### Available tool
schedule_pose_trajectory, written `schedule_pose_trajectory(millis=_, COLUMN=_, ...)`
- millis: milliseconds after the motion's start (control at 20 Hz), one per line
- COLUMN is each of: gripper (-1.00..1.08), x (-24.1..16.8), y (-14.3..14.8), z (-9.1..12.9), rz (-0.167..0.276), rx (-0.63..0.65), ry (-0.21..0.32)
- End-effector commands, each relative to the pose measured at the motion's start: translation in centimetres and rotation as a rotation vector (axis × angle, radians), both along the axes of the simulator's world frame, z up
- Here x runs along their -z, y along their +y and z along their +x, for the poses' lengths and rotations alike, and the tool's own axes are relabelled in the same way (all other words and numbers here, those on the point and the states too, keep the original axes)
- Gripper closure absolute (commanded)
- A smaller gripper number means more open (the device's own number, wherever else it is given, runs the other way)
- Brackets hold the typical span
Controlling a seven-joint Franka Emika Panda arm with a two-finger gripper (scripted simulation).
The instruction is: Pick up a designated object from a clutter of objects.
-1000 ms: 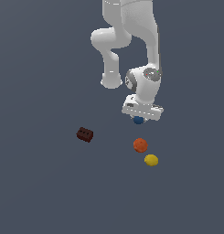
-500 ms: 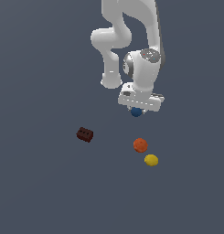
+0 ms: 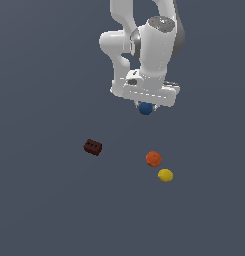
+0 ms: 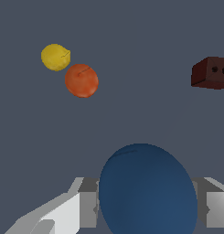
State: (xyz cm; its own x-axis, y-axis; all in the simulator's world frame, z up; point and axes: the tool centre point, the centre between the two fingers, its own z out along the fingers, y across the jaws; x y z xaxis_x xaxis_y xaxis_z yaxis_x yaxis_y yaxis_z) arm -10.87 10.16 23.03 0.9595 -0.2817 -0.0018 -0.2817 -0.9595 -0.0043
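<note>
My gripper (image 3: 146, 107) is shut on the small dark blue ball (image 3: 145, 108) and holds it in the air, well above the floor. In the wrist view the blue ball (image 4: 147, 189) fills the space between my two fingers (image 4: 81, 208). The orange ball (image 3: 153, 158) and the yellow ball (image 3: 165, 175) lie side by side on the floor below, toward the exterior view's right. They also show in the wrist view, orange ball (image 4: 81, 80) and yellow ball (image 4: 55, 57). The dark reddish-brown block (image 3: 92, 147) lies toward the exterior view's left.
The floor (image 3: 44, 210) is a plain dark grey surface. The block also shows in the wrist view (image 4: 211, 72). The white arm (image 3: 154, 45) rises from the base at the back.
The gripper has risen steadily with the blue ball in it, moving farther above the orange and yellow balls. The things on the floor have not moved.
</note>
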Motion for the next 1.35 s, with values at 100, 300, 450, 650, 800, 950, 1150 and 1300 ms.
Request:
schedule_pose_trajectory(millis=100, gripper=1.08, x=-4.1, y=-1.4, z=0.1, rz=0.000, rx=0.000, ry=0.000)
schedule_pose_trajectory(millis=300, gripper=1.08, x=-7.8, y=-2.7, z=0.3, rz=0.000, rx=0.001, ry=0.000)
schedule_pose_trajectory(millis=450, gripper=1.08, x=-10.4, y=-3.6, z=0.4, rz=-0.001, rx=0.001, ry=0.000)
schedule_pose_trajectory(millis=650, gripper=1.08, x=-13.2, y=-4.5, z=0.7, rz=-0.003, rx=0.002, ry=0.000)
schedule_pose_trajectory(millis=800, gripper=1.08, x=-14.9, y=-5.1, z=0.8, rz=-0.003, rx=0.002, ry=0.000)
schedule_pose_trajectory(millis=950, gripper=1.08, x=-16.1, y=-5.5, z=1.0, rz=-0.004, rx=0.003, ry=0.000)
schedule_pose_trajectory(millis=1150, gripper=1.08, x=-17.0, y=-5.8, z=1.1, rz=-0.005, rx=0.003, ry=0.000)
schedule_pose_trajectory(millis=1300, gripper=1.08, x=-17.2, y=-5.9, z=1.2, rz=-0.005, rx=0.003, ry=0.000)
